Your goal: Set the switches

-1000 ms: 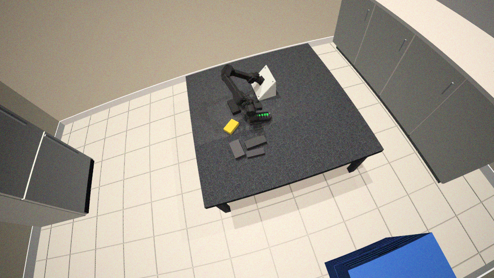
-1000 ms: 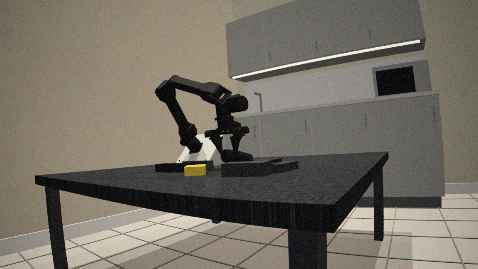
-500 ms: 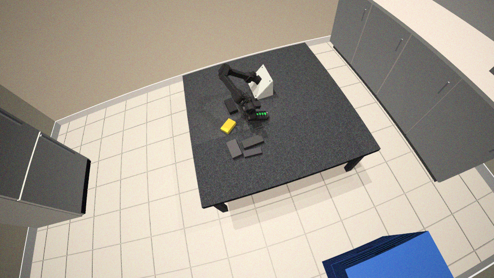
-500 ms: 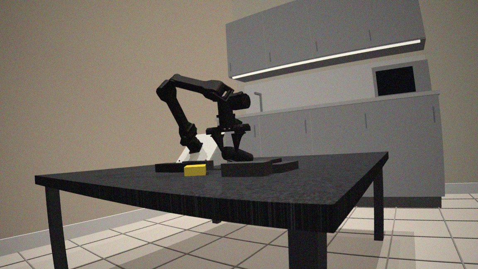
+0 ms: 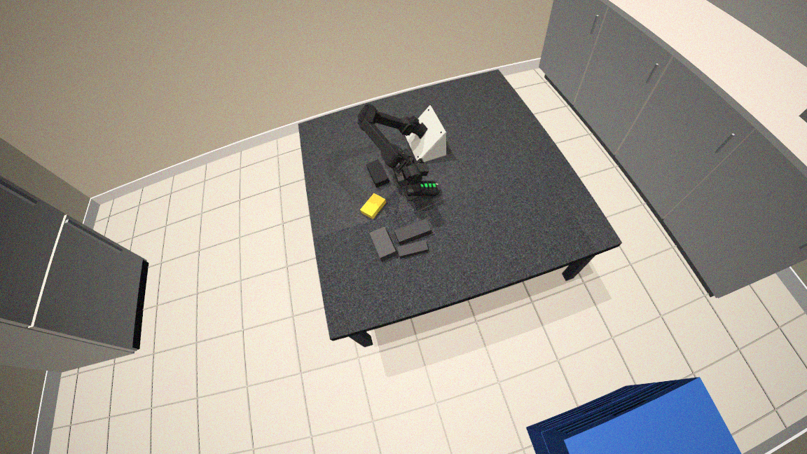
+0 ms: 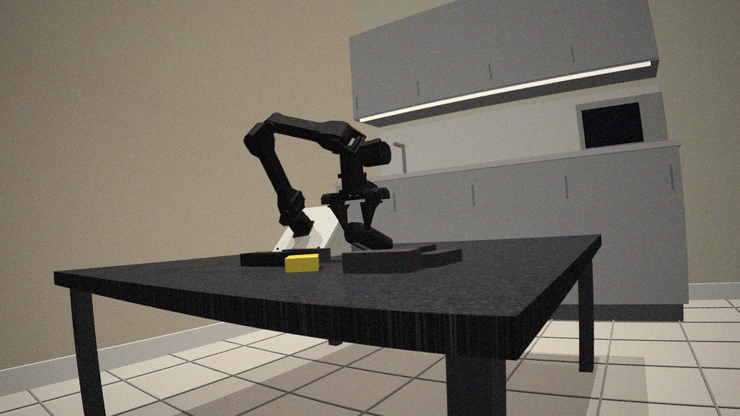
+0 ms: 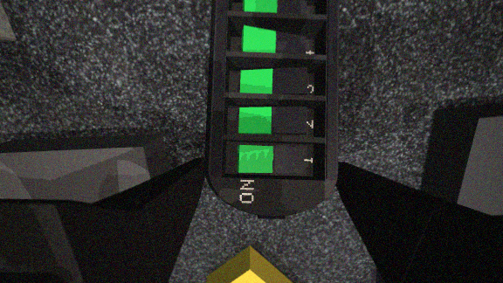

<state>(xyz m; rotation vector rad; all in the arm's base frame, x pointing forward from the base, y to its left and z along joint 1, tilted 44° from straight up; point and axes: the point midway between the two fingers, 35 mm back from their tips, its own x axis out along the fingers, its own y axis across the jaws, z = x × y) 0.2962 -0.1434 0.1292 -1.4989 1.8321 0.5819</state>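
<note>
The dark grey controller unit (image 5: 420, 194) (image 6: 373, 237) (image 7: 272, 196) is tilted, one end raised off the bench (image 5: 508, 209) (image 6: 466, 289). My gripper (image 6: 356, 227) (image 7: 270, 168) is shut on it near the end marked ON, one finger against each long side. In the wrist view, rocker switches 1 (image 7: 255, 159), 2 (image 7: 255, 120), 3 (image 7: 256, 81) and 4 (image 7: 259, 40) show green ends on the left and dark ends on the right. A fifth green end is cut off at the top; the sixth is out of view. I cannot tell which ends are pressed. The label is hidden.
A yellow block (image 5: 373, 206) (image 6: 301, 264) (image 7: 250, 277) lies beside the unit. A dark block (image 5: 377, 172) lies near the arm. Several grey blocks, including one (image 5: 382, 242) at the left, lie toward the front. A white slanted panel (image 5: 433, 132) (image 6: 327, 219) stands behind the gripper.
</note>
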